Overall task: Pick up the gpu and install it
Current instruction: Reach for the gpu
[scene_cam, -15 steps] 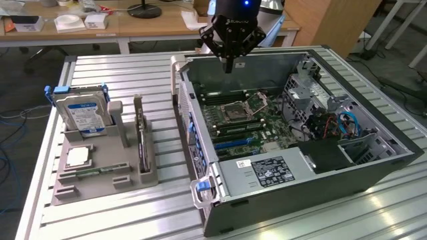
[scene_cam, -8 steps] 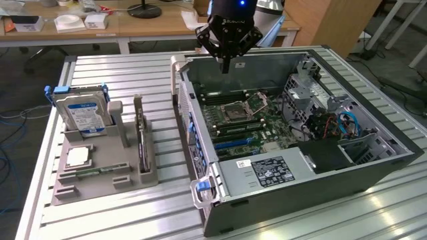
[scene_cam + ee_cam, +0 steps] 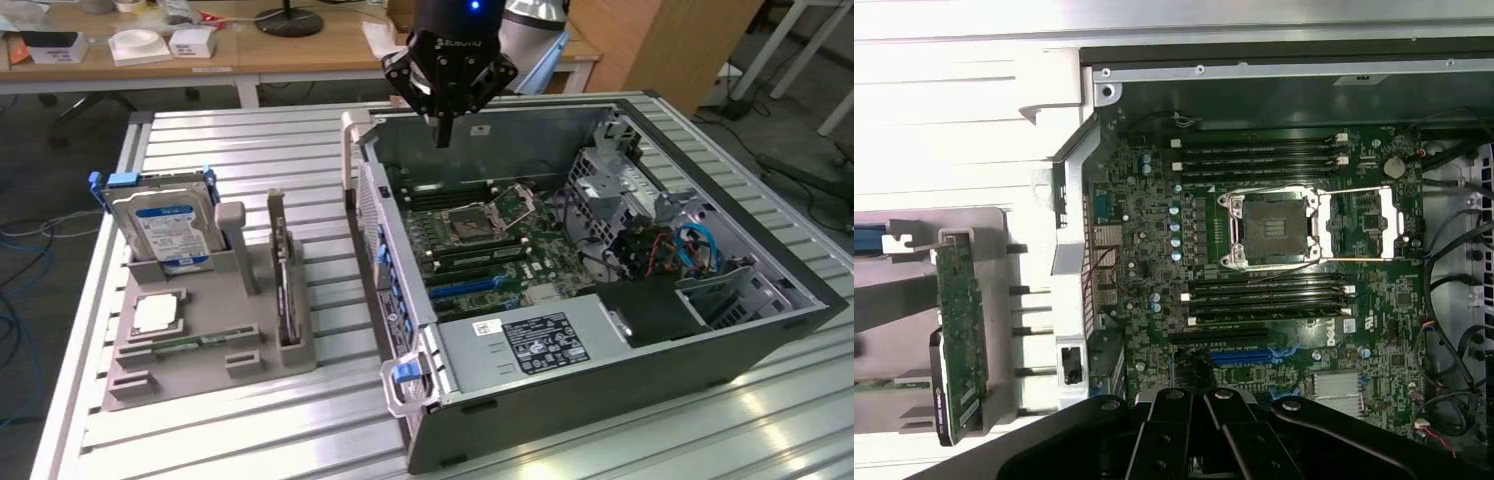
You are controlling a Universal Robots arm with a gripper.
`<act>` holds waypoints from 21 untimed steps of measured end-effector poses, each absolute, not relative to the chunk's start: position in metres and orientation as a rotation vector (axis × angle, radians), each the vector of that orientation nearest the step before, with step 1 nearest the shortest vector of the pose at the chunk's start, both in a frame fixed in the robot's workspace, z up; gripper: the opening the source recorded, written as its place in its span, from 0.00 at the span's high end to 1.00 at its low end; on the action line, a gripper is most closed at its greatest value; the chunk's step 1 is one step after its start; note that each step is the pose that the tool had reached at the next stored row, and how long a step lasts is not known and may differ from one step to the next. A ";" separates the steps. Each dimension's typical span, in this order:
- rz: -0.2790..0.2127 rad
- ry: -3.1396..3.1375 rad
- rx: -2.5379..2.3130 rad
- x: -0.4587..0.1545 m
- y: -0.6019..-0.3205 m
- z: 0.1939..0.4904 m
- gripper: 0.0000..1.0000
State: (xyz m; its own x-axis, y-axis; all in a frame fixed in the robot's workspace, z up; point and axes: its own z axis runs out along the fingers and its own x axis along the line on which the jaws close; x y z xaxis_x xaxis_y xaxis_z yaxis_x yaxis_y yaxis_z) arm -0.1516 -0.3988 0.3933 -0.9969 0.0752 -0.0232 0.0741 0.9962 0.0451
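The gpu [image 3: 282, 268] is a thin dark card standing on edge in the right-hand slot of the grey holder [image 3: 200, 350], at the exterior view's left of the computer case. In the wrist view the gpu [image 3: 962, 320] shows edge-on as a green board beside the case wall. My gripper [image 3: 445, 135] hangs over the back of the open case [image 3: 601, 400], above the motherboard [image 3: 1154, 250] and well apart from the gpu. Its fingers [image 3: 1204, 425] are shut together with nothing between them.
A silver blue-labelled hard drive [image 3: 166, 228] stands upright in the holder's left slot, and a small square CPU chip [image 3: 158, 312] lies flat in front of it. Inside the case are the open CPU socket [image 3: 1269, 228], memory slots, a blue card slot [image 3: 1252, 355], the power supply [image 3: 534, 340] and cables.
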 end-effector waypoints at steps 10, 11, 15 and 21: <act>0.069 3.114 0.117 -0.162 -0.399 0.393 0.90; 0.069 3.114 0.117 -0.163 -0.399 0.393 0.90; 0.069 3.114 0.117 -0.166 -0.399 0.393 0.90; 0.069 3.114 0.117 -0.170 -0.399 0.393 0.90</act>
